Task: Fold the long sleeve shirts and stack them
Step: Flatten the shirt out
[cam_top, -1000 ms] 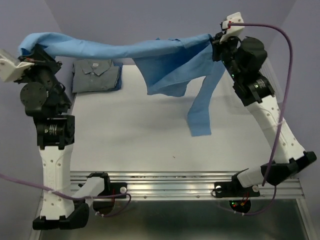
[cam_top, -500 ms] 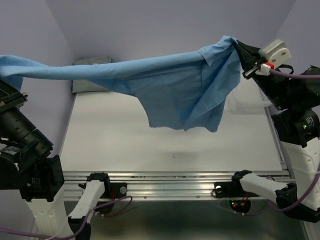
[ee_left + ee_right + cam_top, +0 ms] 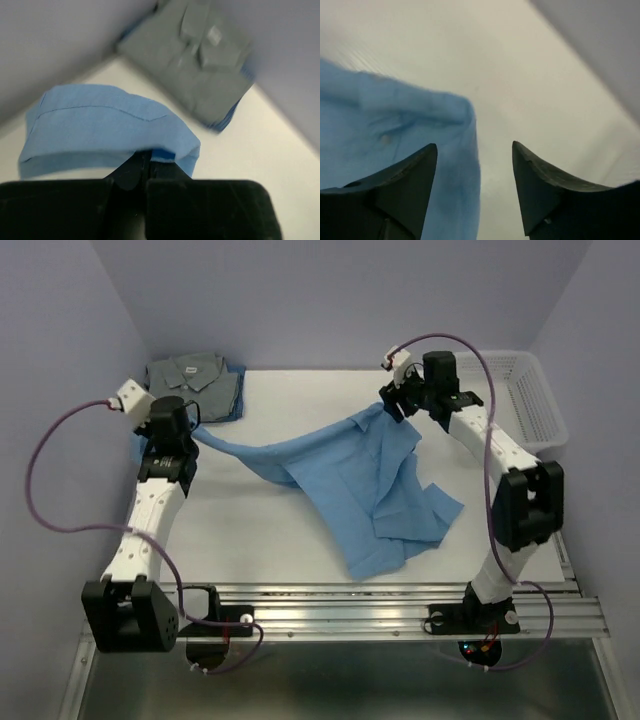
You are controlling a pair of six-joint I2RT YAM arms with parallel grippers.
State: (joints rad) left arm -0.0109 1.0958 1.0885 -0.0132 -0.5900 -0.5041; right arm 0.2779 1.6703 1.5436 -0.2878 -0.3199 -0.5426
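Blue shirt (image 3: 370, 490) down on the worktop (image 3: 250, 540) now, not stretched high in the air like a moment ago. Lies spread out but bumpy in the middle, with one long bit reaching left and a bunched bit near the front edge. Left fingers (image 3: 150, 167) pinched tight on a blue cuff, close to the grey shirt (image 3: 190, 380). Grey shirt already folded, tucked in the far left corner. Right fingers (image 3: 475, 150) spread wide over the far right corner of the blue cloth, holding nothing. Looks like a let-go on that side. White basket (image 3: 535, 400) off to the right, not part of the job. Means laying-out nearly done. Probably needs smoothing flat next, then folding, then stacking on the grey one.
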